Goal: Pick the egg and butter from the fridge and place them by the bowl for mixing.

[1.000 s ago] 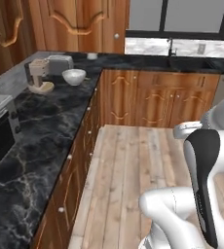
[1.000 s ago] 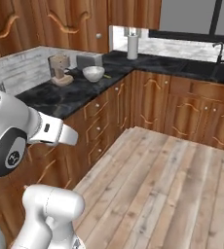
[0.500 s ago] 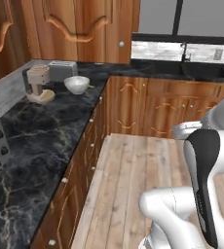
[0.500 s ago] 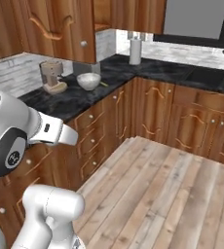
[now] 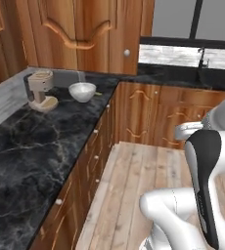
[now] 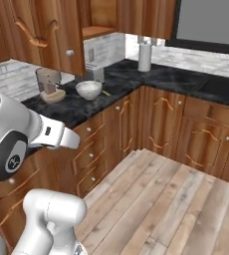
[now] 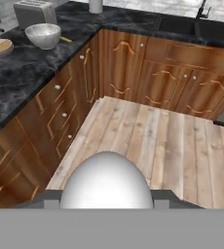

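One egg between gripper fingers — bowl on counter.

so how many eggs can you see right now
1. The egg sits between the fingers of the hand, above the wooden floor. Others may be hidden elsewhere.

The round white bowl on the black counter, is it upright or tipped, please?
Upright: the round white bowl sits rim-up on the black marble counter, its hollow facing up.

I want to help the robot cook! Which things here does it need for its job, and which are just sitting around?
Needed for the job: egg, butter, bowl.
Just sitting around: coffee machine, toaster, white canister, sink.
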### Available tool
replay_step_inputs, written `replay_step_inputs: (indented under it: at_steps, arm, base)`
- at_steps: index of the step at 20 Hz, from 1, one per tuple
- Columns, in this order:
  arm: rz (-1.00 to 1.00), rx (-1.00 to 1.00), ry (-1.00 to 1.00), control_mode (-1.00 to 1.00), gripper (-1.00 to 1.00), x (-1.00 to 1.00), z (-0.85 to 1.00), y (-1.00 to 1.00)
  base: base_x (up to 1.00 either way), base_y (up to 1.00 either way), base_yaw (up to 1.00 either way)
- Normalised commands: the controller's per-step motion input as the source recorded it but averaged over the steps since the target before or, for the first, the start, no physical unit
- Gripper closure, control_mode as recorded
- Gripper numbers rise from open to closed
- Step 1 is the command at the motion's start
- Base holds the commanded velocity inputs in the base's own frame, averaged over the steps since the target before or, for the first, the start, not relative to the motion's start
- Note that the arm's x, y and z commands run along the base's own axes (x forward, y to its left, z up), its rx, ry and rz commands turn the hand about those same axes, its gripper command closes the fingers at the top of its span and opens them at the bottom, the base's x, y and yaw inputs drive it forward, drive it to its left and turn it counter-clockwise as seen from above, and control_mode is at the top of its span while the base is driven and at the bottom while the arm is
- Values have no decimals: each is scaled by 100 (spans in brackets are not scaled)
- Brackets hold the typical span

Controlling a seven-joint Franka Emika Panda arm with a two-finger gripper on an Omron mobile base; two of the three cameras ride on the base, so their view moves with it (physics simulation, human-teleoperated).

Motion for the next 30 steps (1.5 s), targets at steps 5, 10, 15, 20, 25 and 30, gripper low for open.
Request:
replay_step_inputs:
  at_steps: [5, 10, 15, 20, 25, 30]
  arm:
    - [0, 0, 0, 100, 100, 0, 0, 0]
    - [0, 0, 0, 100, 100, 0, 0, 0]
    - [0, 0, 0, 100, 100, 0, 0, 0]
    - [0, 0, 0, 100, 100, 0, 0, 0]
    - [0, 0, 0, 100, 100, 0, 0, 0]
    - [0, 0, 0, 100, 100, 0, 0, 0]
  base:
    - [40, -36, 27]
    - [29, -38, 27]
    - [14, -44, 19]
    - [1, -54, 14]
    - [23, -53, 11]
    - [45, -49, 9]
